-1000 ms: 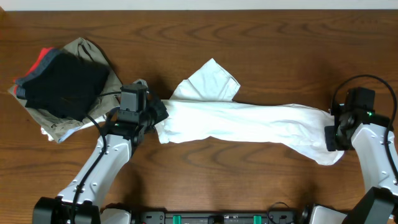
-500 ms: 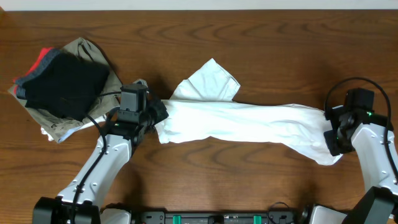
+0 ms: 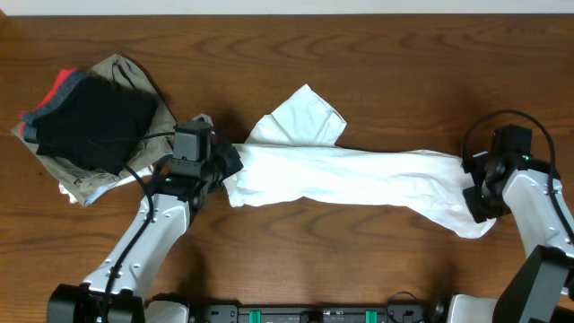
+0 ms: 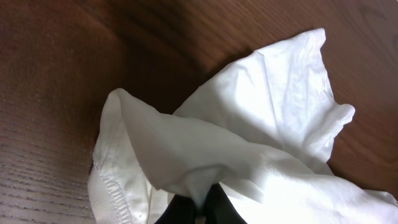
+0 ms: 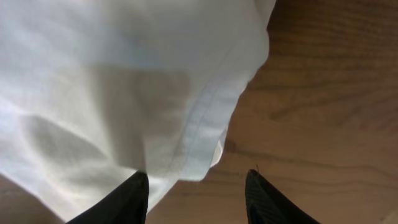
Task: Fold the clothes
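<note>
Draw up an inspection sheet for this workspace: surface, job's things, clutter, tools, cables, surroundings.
Surface: dark wooden table, no spills or marks seen.
Job's things: white garment stretched in a wrinkled band between both arms, with one flap pointing to the far edge.
Clutter: folded pile at the far left, black on top, khaki beneath, red edge showing.
Tools: left tool shut on the white garment; right tool open, with the hem lying between its fingers.
Cables: black cable loops beside the left arm; another cable loop arcs over the right arm.
Surroundings: pale strip beyond the far edge.
</note>
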`<state>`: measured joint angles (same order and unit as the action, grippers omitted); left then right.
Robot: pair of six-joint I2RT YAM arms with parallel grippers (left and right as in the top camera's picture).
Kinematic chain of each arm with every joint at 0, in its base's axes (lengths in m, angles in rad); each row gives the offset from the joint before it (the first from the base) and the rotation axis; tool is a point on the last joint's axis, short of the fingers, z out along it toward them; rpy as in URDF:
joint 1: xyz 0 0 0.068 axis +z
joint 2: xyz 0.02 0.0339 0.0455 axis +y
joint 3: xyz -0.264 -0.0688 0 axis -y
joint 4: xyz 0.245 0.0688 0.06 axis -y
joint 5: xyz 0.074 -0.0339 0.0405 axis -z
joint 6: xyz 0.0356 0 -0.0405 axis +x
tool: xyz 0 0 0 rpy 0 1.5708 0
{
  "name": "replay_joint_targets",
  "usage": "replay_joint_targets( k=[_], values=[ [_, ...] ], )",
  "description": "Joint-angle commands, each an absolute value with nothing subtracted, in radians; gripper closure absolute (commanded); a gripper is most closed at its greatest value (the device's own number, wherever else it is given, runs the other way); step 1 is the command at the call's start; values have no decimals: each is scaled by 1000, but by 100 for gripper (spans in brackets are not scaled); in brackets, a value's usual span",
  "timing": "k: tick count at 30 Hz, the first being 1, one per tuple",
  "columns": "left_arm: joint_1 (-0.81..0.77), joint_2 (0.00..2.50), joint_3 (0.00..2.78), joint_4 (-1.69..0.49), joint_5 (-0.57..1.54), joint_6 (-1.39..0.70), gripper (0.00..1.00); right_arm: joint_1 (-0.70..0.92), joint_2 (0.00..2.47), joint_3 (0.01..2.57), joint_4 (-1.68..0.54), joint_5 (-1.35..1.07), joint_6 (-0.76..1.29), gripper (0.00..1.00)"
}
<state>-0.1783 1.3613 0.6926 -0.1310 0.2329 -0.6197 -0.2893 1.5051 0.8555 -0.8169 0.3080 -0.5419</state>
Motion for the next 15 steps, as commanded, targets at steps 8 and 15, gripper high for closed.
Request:
replay_joint_targets(
  k=[8, 15],
  values=[
    [-171, 1352, 704, -134, 220, -598, 94, -282, 1557, 873, -772, 319, -556, 53],
    [-171, 1352, 704, -134, 220, -598, 94, -281, 1557, 873, -729, 314, -555, 65]
  ],
)
